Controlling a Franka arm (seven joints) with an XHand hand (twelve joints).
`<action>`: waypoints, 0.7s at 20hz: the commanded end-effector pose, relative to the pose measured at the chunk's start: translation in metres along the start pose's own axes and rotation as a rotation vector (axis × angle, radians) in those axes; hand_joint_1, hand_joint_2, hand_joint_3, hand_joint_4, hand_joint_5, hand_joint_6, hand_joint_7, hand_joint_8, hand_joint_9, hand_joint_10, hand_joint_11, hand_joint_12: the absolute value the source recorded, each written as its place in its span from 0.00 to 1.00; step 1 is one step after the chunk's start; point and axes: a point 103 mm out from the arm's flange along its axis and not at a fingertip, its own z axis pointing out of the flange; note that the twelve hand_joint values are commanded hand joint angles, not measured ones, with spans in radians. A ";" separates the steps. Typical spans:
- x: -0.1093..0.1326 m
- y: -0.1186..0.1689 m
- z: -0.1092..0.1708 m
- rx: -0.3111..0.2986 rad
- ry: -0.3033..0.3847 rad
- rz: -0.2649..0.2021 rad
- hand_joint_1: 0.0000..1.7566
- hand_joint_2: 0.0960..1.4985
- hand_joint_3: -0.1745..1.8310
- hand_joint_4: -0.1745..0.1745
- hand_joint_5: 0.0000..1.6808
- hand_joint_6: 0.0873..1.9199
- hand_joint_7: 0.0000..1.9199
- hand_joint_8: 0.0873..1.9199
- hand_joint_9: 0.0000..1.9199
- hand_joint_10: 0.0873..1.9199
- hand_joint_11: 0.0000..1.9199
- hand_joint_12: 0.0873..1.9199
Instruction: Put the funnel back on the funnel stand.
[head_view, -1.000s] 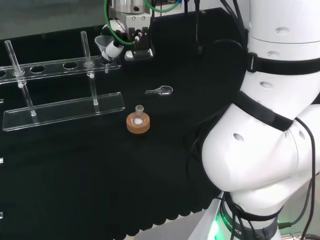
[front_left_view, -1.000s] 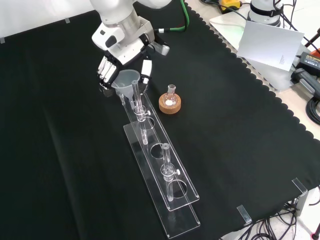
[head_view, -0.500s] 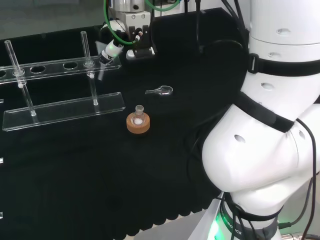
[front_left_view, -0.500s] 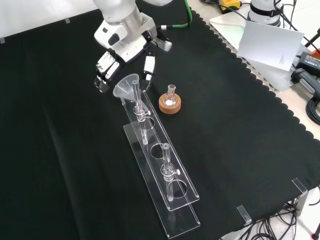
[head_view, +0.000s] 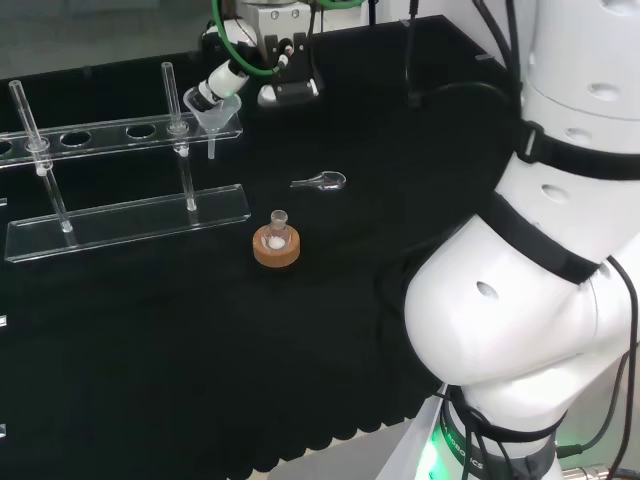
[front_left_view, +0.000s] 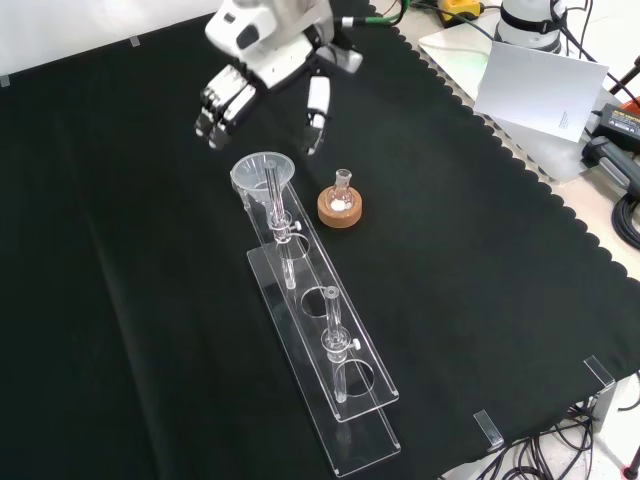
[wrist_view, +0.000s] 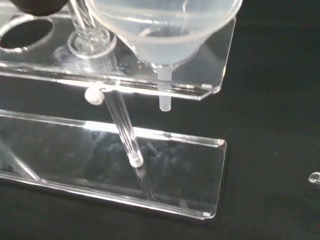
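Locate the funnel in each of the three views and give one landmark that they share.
Head view: the funnel sits in the end hole of the funnel stand, upper left, just below the hand.
Front view: upper centre, at the stand's far end, left of the small flask on its cork ring.
Wrist view: large, seated in the upper shelf, spout poking through.
Shared landmark: the upright glass rod beside the funnel.
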 end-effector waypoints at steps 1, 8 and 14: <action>0.007 -0.044 -0.026 -0.051 -0.016 0.022 0.34 0.51 0.01 0.37 0.09 0.00 0.00 0.10 0.00 0.42 0.04 0.77; -0.006 -0.076 -0.038 -0.064 -0.042 0.083 0.37 0.53 0.03 0.36 0.10 0.00 0.00 0.19 0.04 0.41 0.06 0.77; -0.019 -0.095 -0.043 -0.081 -0.043 0.114 0.38 0.54 0.03 0.36 0.11 0.00 0.00 0.23 0.07 0.40 0.06 0.76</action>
